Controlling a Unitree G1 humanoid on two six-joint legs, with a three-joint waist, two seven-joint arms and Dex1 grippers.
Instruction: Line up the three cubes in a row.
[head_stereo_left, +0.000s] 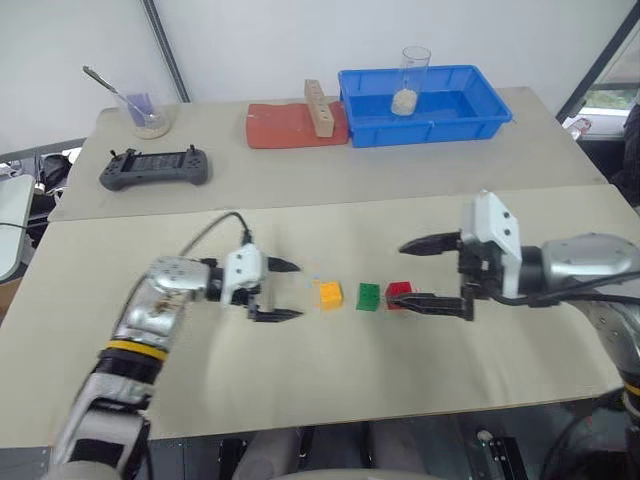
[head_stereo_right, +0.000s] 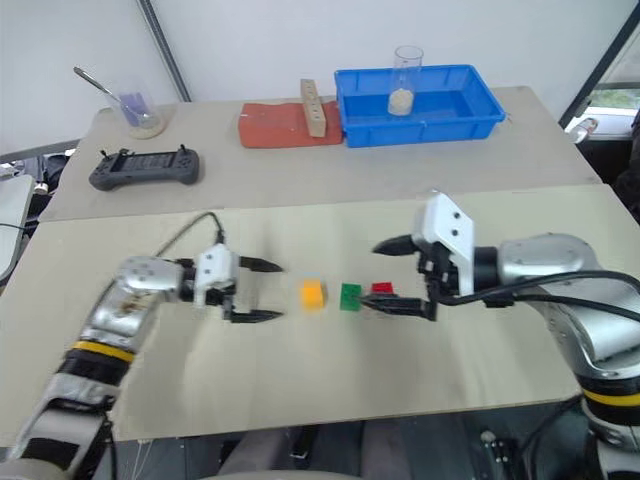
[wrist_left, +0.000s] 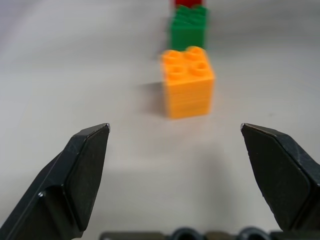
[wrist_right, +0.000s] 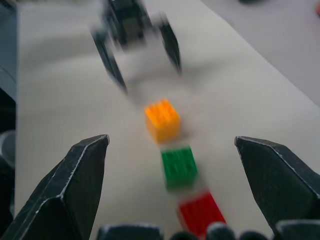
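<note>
Orange-yellow cube (head_stereo_left: 330, 294), green cube (head_stereo_left: 369, 296) and red cube (head_stereo_left: 399, 293) sit in a row, left to right, mid-desk (head_stereo_left: 330, 380). The right hand (head_stereo_left: 437, 272), fingers wide apart and empty, has its near finger well above the table, only overlapping the red cube in view. Left hand (head_stereo_left: 285, 290), also spread and empty, sits left of the orange-yellow cube.

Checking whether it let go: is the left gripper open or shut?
Open. The left gripper has its two fingers spread wide, nothing between them, and the orange cube sits apart on the table.
</note>
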